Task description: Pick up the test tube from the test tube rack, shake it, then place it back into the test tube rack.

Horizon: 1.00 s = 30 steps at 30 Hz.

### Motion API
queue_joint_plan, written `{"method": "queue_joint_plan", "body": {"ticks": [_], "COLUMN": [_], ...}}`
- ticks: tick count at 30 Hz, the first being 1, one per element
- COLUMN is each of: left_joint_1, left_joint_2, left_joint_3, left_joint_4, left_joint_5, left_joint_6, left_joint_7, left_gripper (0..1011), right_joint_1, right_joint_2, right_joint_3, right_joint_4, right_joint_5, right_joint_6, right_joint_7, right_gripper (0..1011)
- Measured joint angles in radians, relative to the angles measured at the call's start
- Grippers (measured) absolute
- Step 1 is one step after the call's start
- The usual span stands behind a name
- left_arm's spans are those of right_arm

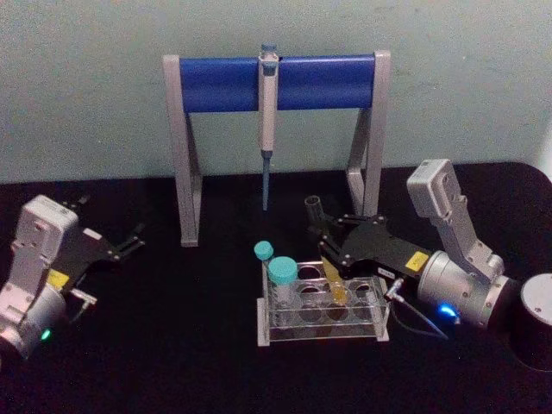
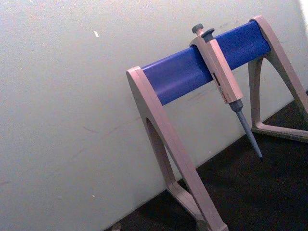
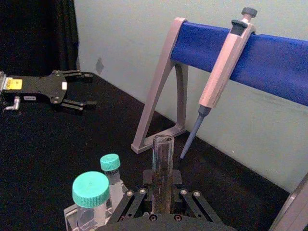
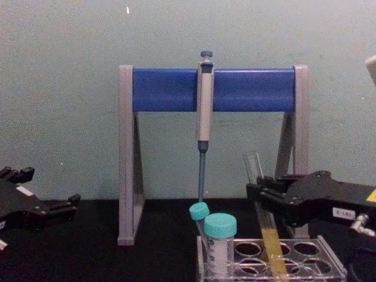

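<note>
Plainly tilted, the test tube (image 4: 271, 244) is long, slim, clear glass, open-topped, with yellow liquid low down and its foot in the test tube rack (image 1: 362, 330). The right gripper (image 1: 325, 248) clamps its upper part. The left gripper (image 3: 91, 89) sits spread wide, empty, well off left.

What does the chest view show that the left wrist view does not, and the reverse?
Chest view, not left wrist view: the rack, two capped tubes in it, the tilted tube with yellow liquid, the right claw shut on it, and the left claw, open, low at the left edge.
Left wrist view, not chest view: nothing new; it sees the stand at a slant.
Both: the stand, the pipette hanging on it, the wall, the black table.
</note>
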Motion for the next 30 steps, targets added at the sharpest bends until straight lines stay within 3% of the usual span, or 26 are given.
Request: {"method": "queue_joint_plan", "body": {"ticks": [18, 26, 30], "left_joint_1": [0.000, 0.000, 0.000], "left_joint_2": [0.000, 0.000, 0.000], "left_joint_3": [0.000, 0.000, 0.000], "left_joint_4": [0.000, 0.000, 0.000], "left_joint_5": [0.000, 0.000, 0.000], "left_joint_6": [0.000, 0.000, 0.000], "left_joint_7": [0.000, 0.000, 0.000], "left_gripper": [1001, 1001, 1001], "right_joint_1": [-0.037, -0.065, -0.077], "right_joint_2": [0.011, 0.016, 0.010], "right_joint_3": [0.055, 0.097, 0.113], "right_joint_4": [-0.046, -0.096, -0.105], "right_joint_5": [0.094, 0.145, 0.148], "right_joint_6": [-0.053, -0.101, -0.132], "right_joint_7": [0.018, 0.012, -0.012], "right_gripper": [218, 218, 218]}}
